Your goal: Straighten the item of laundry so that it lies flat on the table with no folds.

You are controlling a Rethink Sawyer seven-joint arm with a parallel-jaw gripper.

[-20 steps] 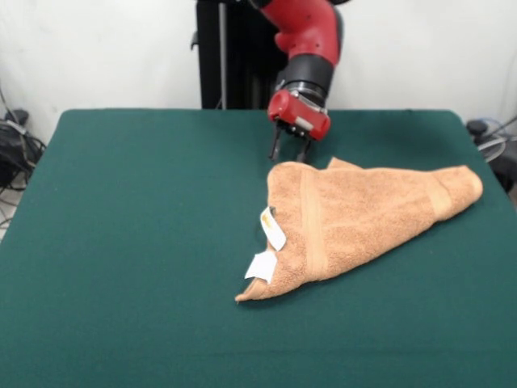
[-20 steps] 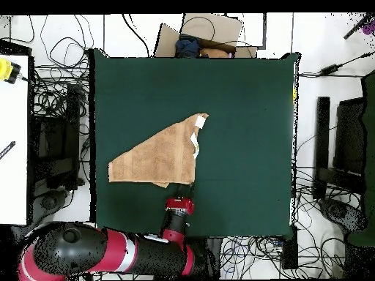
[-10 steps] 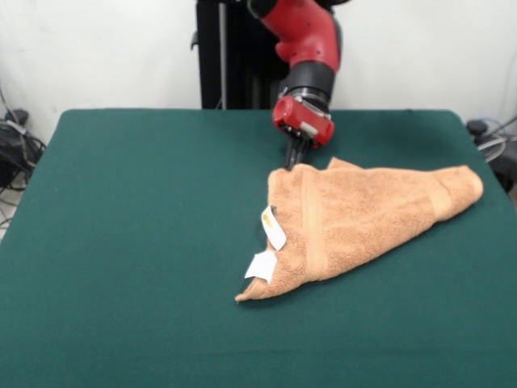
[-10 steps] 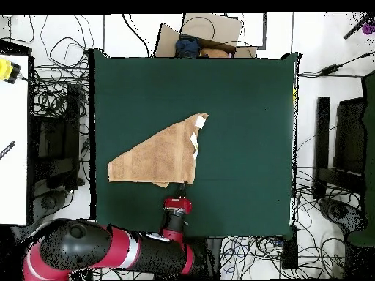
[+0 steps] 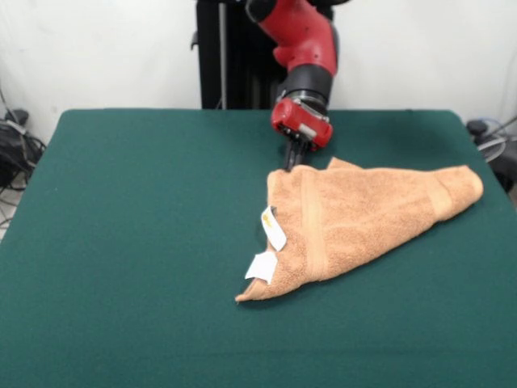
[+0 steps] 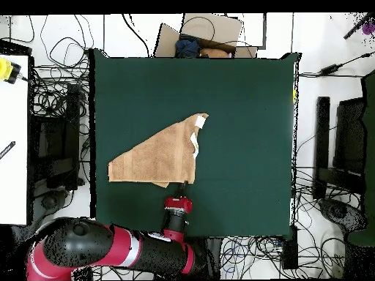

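The towel (image 5: pixel 355 222) lies folded into a rough triangle on the green counter (image 5: pixel 129 242), right of centre in the front view. Its long axis runs from the pointed corner with the white tags (image 5: pixel 266 250) at lower centre up toward the rounded end at the right edge of the frame. One woven band (image 5: pixel 311 226) runs down the left part of the cloth, so a layer is doubled over and the piece is not yet flat.

The gripper (image 5: pixel 292 160) sits at the towel's upper left corner, just above centre in the front view. The towel spreads away from it toward the lower right of that frame. In the overhead view the gripper (image 6: pixel 181 192) is at the towel's (image 6: pixel 157 155) lower right corner, and the cloth extends up and to the left from there.

The fingers look pressed close together, their tips right at the edge of that corner. They appear to be pinching the corner, though the cloth between the tips is too small to make out with certainty.

Judging from this, the coming move turns on drawing that corner away from the body of the towel, toward the upper left of the front view, to open the fold.
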